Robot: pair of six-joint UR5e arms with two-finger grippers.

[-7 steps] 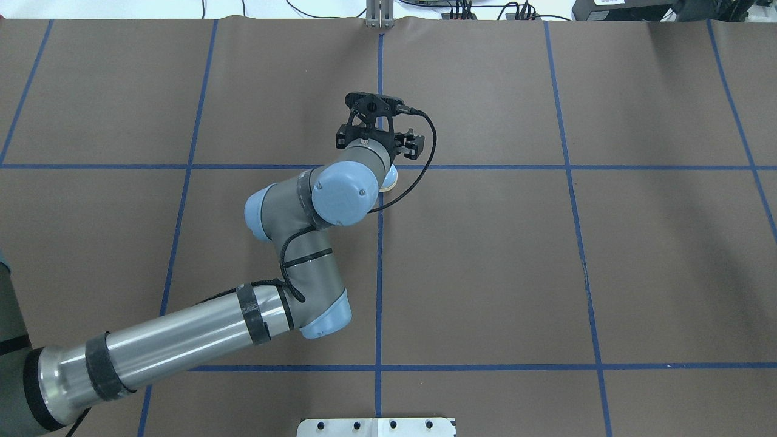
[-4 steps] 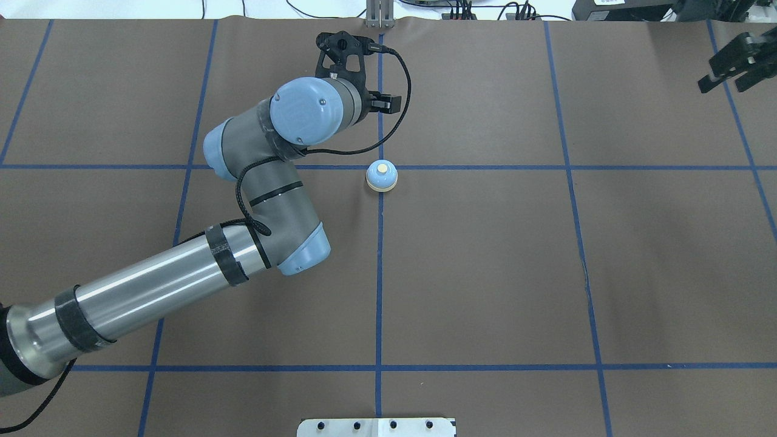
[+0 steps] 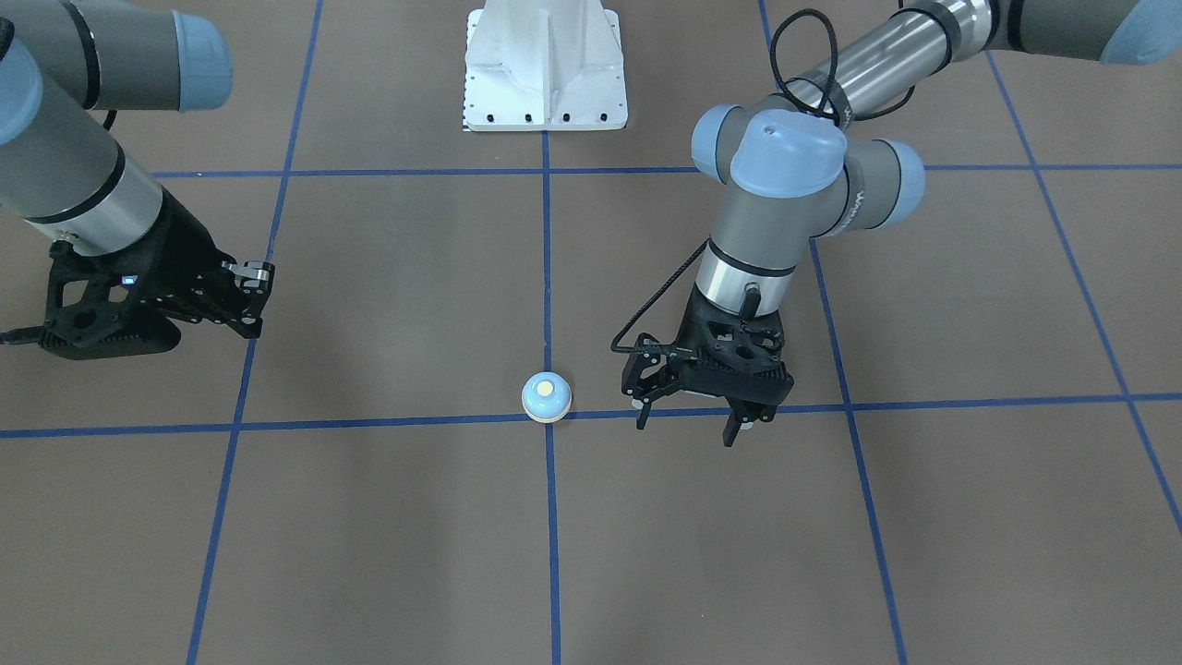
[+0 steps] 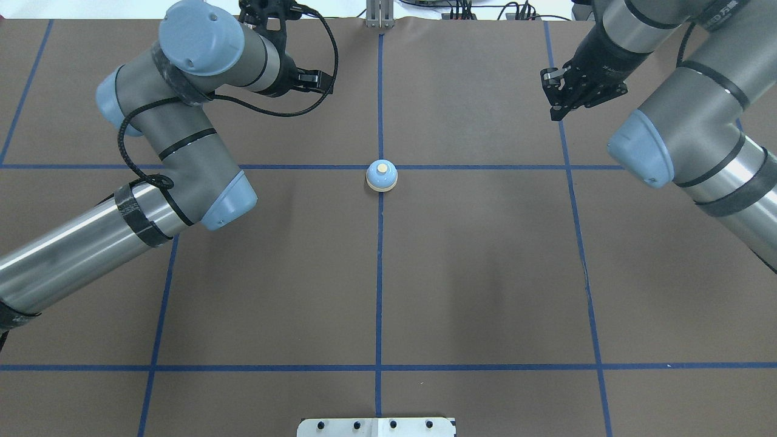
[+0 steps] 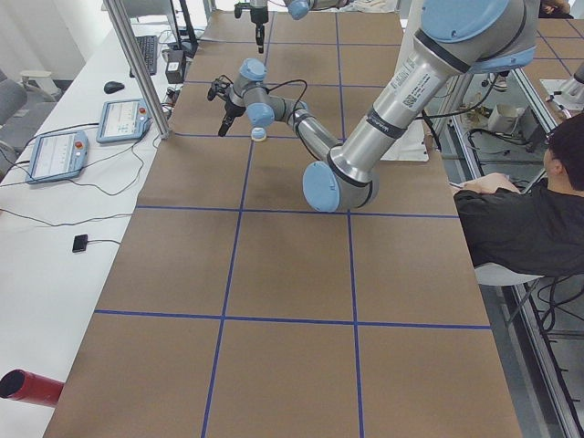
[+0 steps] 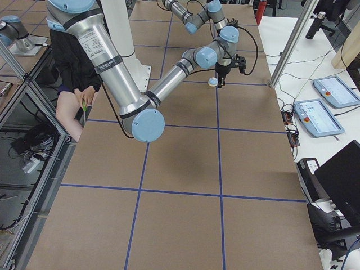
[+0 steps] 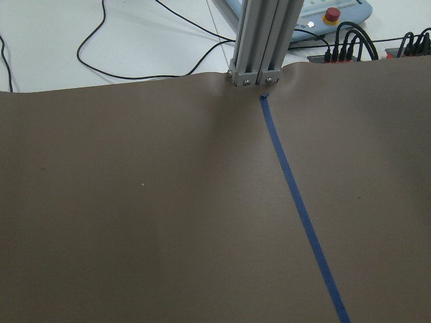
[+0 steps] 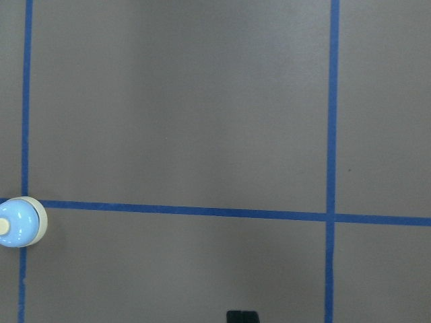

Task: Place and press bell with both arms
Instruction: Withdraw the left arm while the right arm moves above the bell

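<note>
The light-blue bell with its cream button stands upright on a crossing of blue tape lines at the table's middle, with nothing touching it; it also shows in the front view and at the left edge of the right wrist view. My left gripper is open and empty, raised above the mat to the bell's left and farther from the robot's base. My right gripper hangs well to the bell's right. Its fingertips look shut together and empty.
The white pedestal is at the robot's side of the brown mat. An aluminium post stands at the far edge. An operator sits beside the table. Tablets and cables lie beyond the mat.
My left gripper has risen and moved to the left. My right arm has come in from the far right toward the middle.
</note>
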